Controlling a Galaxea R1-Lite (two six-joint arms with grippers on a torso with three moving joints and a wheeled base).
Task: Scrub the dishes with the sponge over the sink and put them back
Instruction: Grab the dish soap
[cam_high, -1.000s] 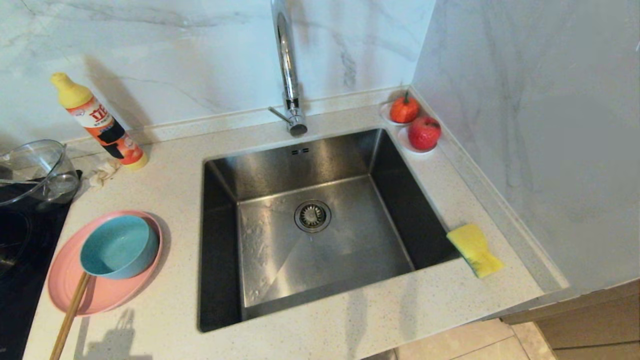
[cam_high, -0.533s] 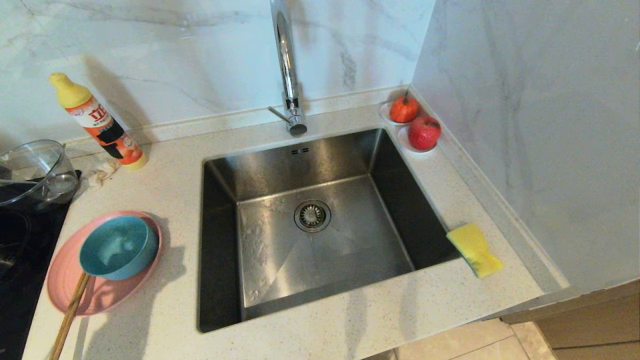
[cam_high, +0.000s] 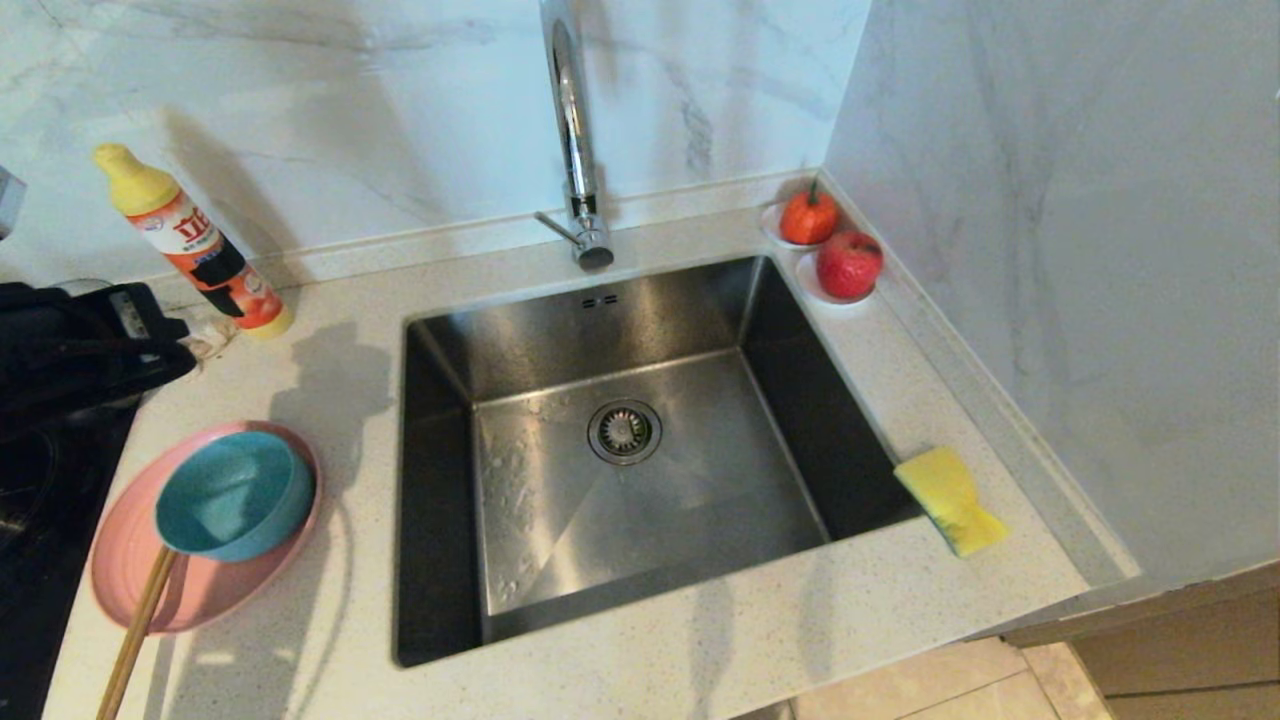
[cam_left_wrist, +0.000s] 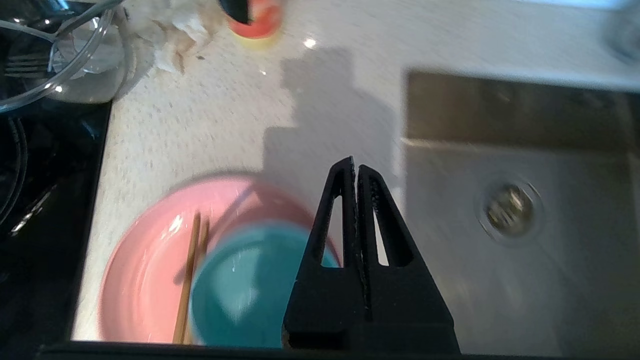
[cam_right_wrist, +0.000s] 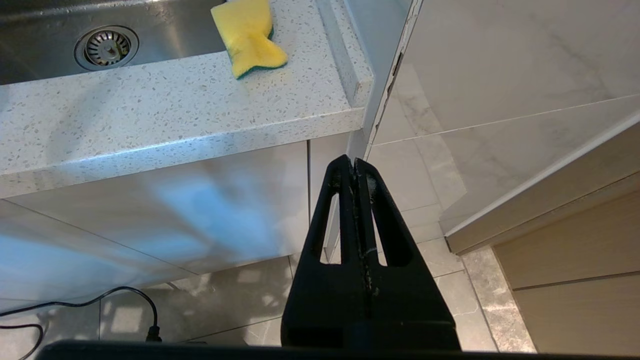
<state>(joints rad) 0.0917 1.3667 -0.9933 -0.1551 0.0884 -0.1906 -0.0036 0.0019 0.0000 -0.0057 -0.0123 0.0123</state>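
Your left gripper (cam_left_wrist: 356, 167) has come into the head view at the far side of the pink plate (cam_high: 125, 580) from you, where a second ago only the glass bowl stood; it now hangs above the worktop (cam_high: 330, 330) beside the sink (cam_high: 620, 455), fingers pressed together and holding nothing. Its shadow has spread across the worktop between plate and sink. Judgement: you are at the opening reach, and no dish has been lifted or scrubbed. The teal-blue bowl (cam_high: 235, 492) sits on the plate, just left of the sink, with chopsticks (cam_high: 140, 625) lying across the plate against the bowl. The sponge (cam_high: 948, 498) lies on the worktop at the sink's right rim, untouched. Your right gripper (cam_right_wrist: 354, 167) is parked beyond the worktop edge over the tiled floor, fingers shut and empty. The worktop is pale speckled stone set against marble-look walls; a detergent bottle (cam_high: 190, 240) stands behind the plate, and two red fruits (cam_high: 830, 245) sit at the sink's far right corner.
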